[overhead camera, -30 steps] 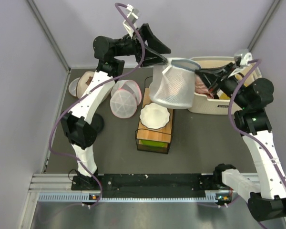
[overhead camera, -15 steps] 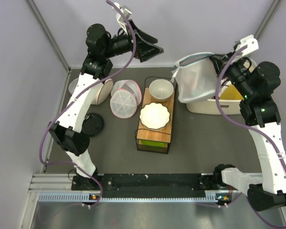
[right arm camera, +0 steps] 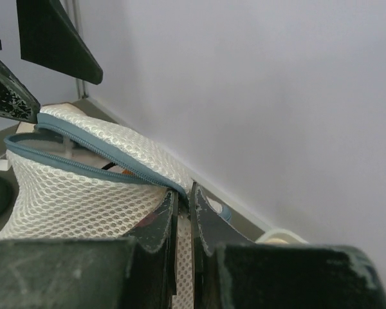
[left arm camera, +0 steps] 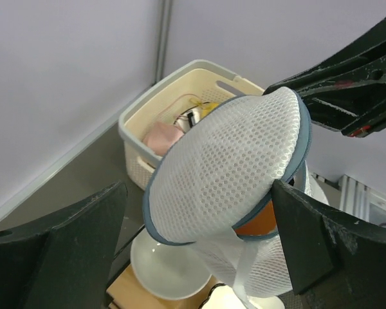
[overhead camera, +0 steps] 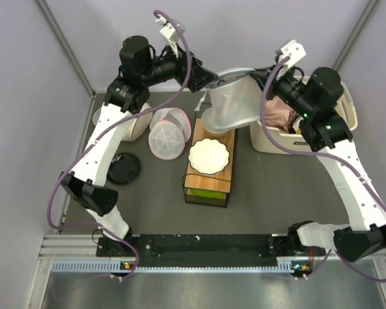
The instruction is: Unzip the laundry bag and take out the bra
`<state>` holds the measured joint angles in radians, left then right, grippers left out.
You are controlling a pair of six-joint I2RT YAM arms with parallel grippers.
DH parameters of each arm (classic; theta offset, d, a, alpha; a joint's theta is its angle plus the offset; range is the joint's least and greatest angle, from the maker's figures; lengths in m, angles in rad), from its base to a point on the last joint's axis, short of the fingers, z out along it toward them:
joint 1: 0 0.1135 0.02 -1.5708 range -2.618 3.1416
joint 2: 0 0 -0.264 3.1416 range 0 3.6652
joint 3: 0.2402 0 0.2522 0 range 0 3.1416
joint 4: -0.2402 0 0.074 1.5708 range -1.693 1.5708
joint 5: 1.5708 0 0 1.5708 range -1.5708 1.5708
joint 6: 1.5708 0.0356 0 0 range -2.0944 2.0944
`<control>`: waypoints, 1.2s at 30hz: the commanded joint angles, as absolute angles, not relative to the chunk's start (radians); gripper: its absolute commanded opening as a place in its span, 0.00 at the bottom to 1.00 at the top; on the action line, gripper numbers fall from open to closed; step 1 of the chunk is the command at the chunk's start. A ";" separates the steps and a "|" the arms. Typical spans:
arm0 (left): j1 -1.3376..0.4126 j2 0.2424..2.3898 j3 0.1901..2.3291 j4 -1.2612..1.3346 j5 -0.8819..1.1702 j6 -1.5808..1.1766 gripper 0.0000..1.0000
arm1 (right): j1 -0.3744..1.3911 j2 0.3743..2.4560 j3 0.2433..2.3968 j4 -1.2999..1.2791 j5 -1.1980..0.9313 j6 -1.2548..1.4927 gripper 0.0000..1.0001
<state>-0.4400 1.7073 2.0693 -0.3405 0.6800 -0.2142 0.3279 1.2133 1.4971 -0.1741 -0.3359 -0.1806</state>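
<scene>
The laundry bag (overhead camera: 230, 103) of white mesh hangs in the air above the back of the bowl rack. My right gripper (overhead camera: 260, 80) is shut on the bag's trim at the zip seam; in the right wrist view the gripper (right arm camera: 184, 201) is pinched on the mesh. The round lid (left arm camera: 228, 167) is partly unzipped and stands ajar. The orange bra (left arm camera: 260, 222) shows in the gap, and as a sliver in the right wrist view (right arm camera: 119, 170). My left gripper (overhead camera: 208, 80) is open; in its wrist view the gripper (left arm camera: 199, 248) straddles the lid with its fingers (left arm camera: 58, 251) wide apart.
A cream basket (overhead camera: 276, 143) with a pink garment stands at the back right, also in the left wrist view (left arm camera: 141, 129). A wooden rack (overhead camera: 208, 183) holds a white plate (overhead camera: 209, 156) and a white bowl (left arm camera: 164, 264). Pink-trimmed mesh bags (overhead camera: 167, 138) and a black disc (overhead camera: 123, 168) lie left.
My right gripper swung the bag right over the basket, then back left above the rack. My left gripper pulled away from the bag and has come back to its lid, open.
</scene>
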 commanded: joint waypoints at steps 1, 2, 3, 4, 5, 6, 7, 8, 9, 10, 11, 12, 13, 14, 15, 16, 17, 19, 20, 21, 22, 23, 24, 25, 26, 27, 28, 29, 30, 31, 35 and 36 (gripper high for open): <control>-0.364 1.602 2.063 -0.357 0.620 -0.189 0.99 | 0.414 1.291 1.603 -0.052 -0.272 -0.228 0.00; -0.348 1.595 2.053 -0.360 0.617 -0.216 0.99 | 0.442 1.302 1.611 -0.049 -0.249 -0.238 0.00; -0.332 1.588 2.051 -0.364 0.621 -0.225 0.99 | 0.452 1.316 1.620 -0.046 -0.249 -0.239 0.00; -0.299 1.574 2.048 -0.377 0.624 -0.232 0.99 | 0.463 1.327 1.634 -0.043 -0.250 -0.236 0.00; -0.281 1.568 2.046 -0.391 0.623 -0.242 0.99 | 0.480 1.345 1.640 -0.032 -0.256 -0.236 0.00; -0.264 1.560 2.048 -0.402 0.621 -0.245 0.99 | 0.492 1.354 1.644 -0.026 -0.256 -0.236 0.00; -0.233 1.545 2.046 -0.423 0.618 -0.247 0.99 | 0.503 1.364 1.660 -0.023 -0.258 -0.235 0.00; -0.220 1.536 2.043 -0.429 0.615 -0.250 0.99 | 0.530 1.386 1.672 -0.021 -0.264 -0.235 0.00; -0.204 1.528 2.045 -0.439 0.614 -0.250 0.99 | 0.540 1.399 1.681 -0.021 -0.268 -0.235 0.00; -0.178 1.511 2.045 -0.449 0.609 -0.249 0.99 | 0.554 1.414 1.703 -0.021 -0.270 -0.238 0.00; -0.167 1.505 2.045 -0.471 0.606 -0.239 0.99 | 0.569 1.426 1.712 -0.020 -0.267 -0.242 0.00; -0.160 1.499 2.046 -0.486 0.601 -0.232 0.99 | 0.593 1.452 1.732 -0.020 -0.265 -0.250 0.00; -0.146 1.485 2.048 -0.500 0.592 -0.226 0.99 | 0.606 1.465 1.739 -0.020 -0.265 -0.252 0.00; -0.143 1.482 2.051 -0.526 0.594 -0.210 0.99 | 0.615 1.476 1.747 -0.015 -0.265 -0.253 0.00; -0.141 1.479 2.049 -0.535 0.601 -0.203 0.99 | 0.633 1.497 1.753 -0.015 -0.268 -0.255 0.00; -0.141 1.470 2.051 -0.544 0.606 -0.198 0.99 | 0.643 1.506 1.769 -0.015 -0.271 -0.255 0.00; -0.141 1.467 2.049 -0.552 0.632 -0.187 0.99 | 0.649 1.517 1.776 -0.017 -0.276 -0.255 0.00; -0.141 1.456 2.046 -0.569 0.647 -0.175 0.99 | 0.669 1.537 1.789 -0.020 -0.281 -0.255 0.00; -0.141 1.453 2.048 -0.577 0.663 -0.158 0.99 | 0.676 1.542 1.789 -0.021 -0.282 -0.256 0.00; -0.141 1.448 2.048 -0.589 0.672 -0.149 0.99 | 0.680 1.543 1.789 -0.025 -0.284 -0.256 0.00; -0.141 1.442 2.046 -0.595 0.681 -0.144 0.99 | 0.687 1.546 1.786 -0.026 -0.285 -0.256 0.00; -0.141 1.437 2.048 -0.598 0.710 -0.137 0.99 | 0.689 1.545 1.784 -0.026 -0.285 -0.255 0.00; -0.144 1.437 2.046 -0.600 0.722 -0.137 0.99 | 0.689 1.545 1.784 -0.026 -0.287 -0.253 0.00; -0.147 1.434 2.046 -0.603 0.733 -0.133 0.99 | 0.689 1.543 1.786 -0.028 -0.290 -0.250 0.00; -0.152 1.433 2.048 -0.609 0.745 -0.127 0.99 | 0.689 1.543 1.786 -0.028 -0.293 -0.245 0.00; -0.158 1.433 2.046 -0.614 0.752 -0.120 0.99 | 0.689 1.542 1.787 -0.031 -0.299 -0.244 0.00; -0.173 1.437 2.051 -0.636 0.746 -0.097 0.99 | 0.690 1.537 1.787 -0.029 -0.304 -0.244 0.00; -0.184 1.439 2.049 -0.649 0.735 -0.083 0.99 | 0.692 1.536 1.789 -0.029 -0.305 -0.241 0.00; -0.204 1.448 2.052 -0.664 0.714 -0.068 0.98 | 0.693 1.536 1.790 -0.031 -0.305 -0.239 0.00; -0.216 1.454 2.062 -0.696 0.700 -0.042 0.98 | 0.695 1.534 1.793 -0.034 -0.307 -0.239 0.00; -0.271 1.482 2.085 -0.738 0.669 -0.011 0.97 | 0.710 1.546 1.818 -0.066 -0.310 -0.252 0.00; -0.300 1.499 2.094 -0.748 0.655 -0.008 0.98 | 0.713 1.549 1.824 -0.069 -0.308 -0.252 0.00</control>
<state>-0.2428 1.4715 2.0476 -0.6987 0.6891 -0.0696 0.6846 1.5593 1.7393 -0.1074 -0.2905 -0.2436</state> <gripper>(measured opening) 0.973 0.036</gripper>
